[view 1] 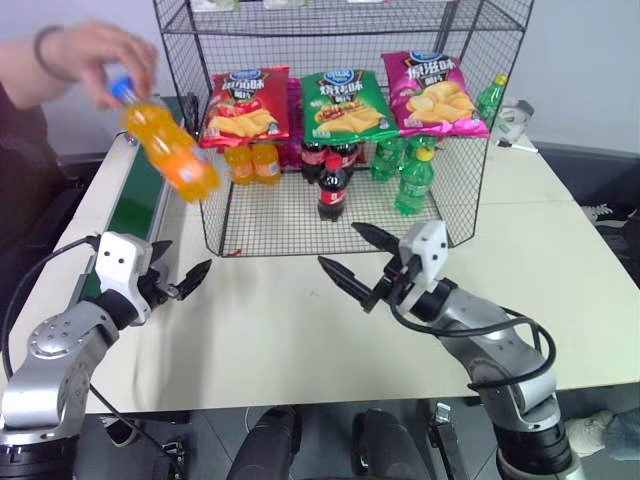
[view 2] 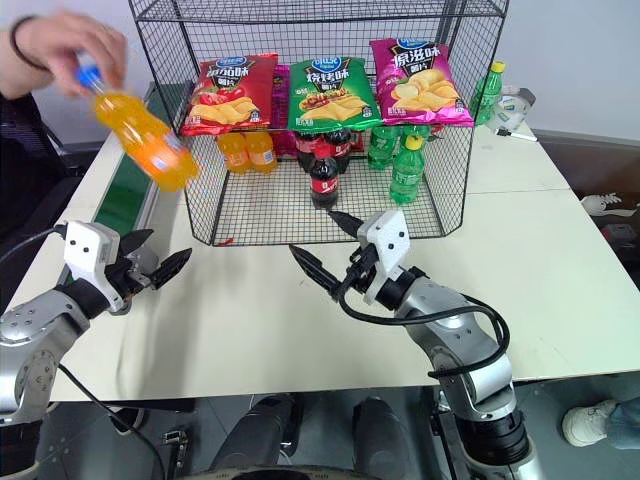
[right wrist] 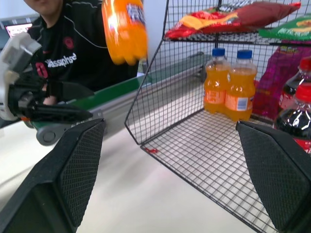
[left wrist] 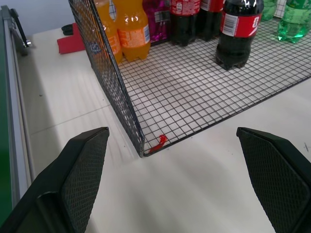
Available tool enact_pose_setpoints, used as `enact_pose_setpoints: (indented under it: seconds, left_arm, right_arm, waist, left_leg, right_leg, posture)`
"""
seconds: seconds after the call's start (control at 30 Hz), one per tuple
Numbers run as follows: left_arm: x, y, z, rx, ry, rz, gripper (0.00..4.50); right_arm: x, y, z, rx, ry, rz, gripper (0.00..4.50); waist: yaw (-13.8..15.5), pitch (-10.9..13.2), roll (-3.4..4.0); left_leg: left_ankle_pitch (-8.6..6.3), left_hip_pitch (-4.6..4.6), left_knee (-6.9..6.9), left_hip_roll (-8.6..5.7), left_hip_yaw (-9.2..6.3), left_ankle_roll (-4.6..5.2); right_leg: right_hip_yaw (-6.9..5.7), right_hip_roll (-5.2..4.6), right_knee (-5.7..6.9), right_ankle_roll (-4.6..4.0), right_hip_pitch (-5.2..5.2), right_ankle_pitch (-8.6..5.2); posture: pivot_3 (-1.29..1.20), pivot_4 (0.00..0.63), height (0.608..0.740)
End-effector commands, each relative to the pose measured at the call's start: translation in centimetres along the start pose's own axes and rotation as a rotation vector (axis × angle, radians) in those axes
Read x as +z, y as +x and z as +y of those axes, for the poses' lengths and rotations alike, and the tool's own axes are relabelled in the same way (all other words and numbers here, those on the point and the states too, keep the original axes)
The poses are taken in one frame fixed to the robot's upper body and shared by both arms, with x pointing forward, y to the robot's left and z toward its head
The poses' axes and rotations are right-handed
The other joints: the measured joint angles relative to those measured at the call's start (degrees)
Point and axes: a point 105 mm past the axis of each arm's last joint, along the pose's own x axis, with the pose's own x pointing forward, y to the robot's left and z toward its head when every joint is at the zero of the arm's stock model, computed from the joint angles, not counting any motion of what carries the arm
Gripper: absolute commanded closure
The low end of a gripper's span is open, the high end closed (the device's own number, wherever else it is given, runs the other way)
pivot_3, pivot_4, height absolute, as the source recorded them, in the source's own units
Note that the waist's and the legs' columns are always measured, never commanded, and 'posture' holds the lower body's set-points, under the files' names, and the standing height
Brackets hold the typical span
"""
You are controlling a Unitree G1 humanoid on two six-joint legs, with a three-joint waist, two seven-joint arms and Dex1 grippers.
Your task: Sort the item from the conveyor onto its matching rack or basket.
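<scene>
Black left tool [view 1: 178,281] wide open (empty), right tool [view 1: 352,252] likewise

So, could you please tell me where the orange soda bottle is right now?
In the left eye view the orange soda bottle hangs tilted in a person's hand, above the conveyor, left of the wire rack.

Cream-white table [view 1: 560,250] with a seam across its top, pale grey wall [view 1: 590,60] behind, grey floor [view 1: 620,190]

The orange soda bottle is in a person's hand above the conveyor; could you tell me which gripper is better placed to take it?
Probably the left gripper: open beside the conveyor, under the orange soda bottle; right gripper faces the rack.
</scene>
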Motion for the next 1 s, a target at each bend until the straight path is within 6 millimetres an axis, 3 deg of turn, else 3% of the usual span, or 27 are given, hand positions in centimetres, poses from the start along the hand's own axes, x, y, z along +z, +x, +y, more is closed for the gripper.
enact_pose_setpoints:
  seconds: [0.03, 0.67, 1.0]
  left_arm:
    - [1.4, -0.3, 0.8, 0.028, 0.033, -0.048, 0.1]
    - [2.2, -1.2, 1.9, 0.077, -0.004, -0.087, 0.1]
    - [2.2, -1.7, 2.3, 0.122, -0.038, -0.1, 0.1]
  right_arm:
    - [1.9, -0.2, 0.7, 0.017, -0.027, -0.065, 0.0]
    - [3.5, 1.7, 1.5, 0.031, -0.035, -0.066, 0.0]
    - [2.3, 1.2, 1.0, 0.033, -0.02, -0.049, 0.0]
  waist:
    - [0.0, 0.0, 0.0]
    - [0.0, 0.0, 0.0]
    - [-0.1, 0.0, 0.0]
  left_leg:
    - [0.0, 0.0, 0.0, 0.0, 0.0, 0.0]
    - [0.0, -0.01, -0.03, 0.0, 0.01, 0.0]
    - [0.0, 0.0, -0.02, 0.0, 0.01, 0.0]
  right_leg:
    - [0.0, 0.0, 0.0, 0.0, 0.0, 0.0]
    - [0.01, 0.0, -0.01, 0.0, -0.03, 0.0]
    - [0.01, 0.0, -0.01, 0.01, -0.03, 0.01]
  posture:
    - [0.0, 0.15, 0.74]
    - [0.0, 0.15, 0.74]
    - [0.0, 0.15, 0.74]
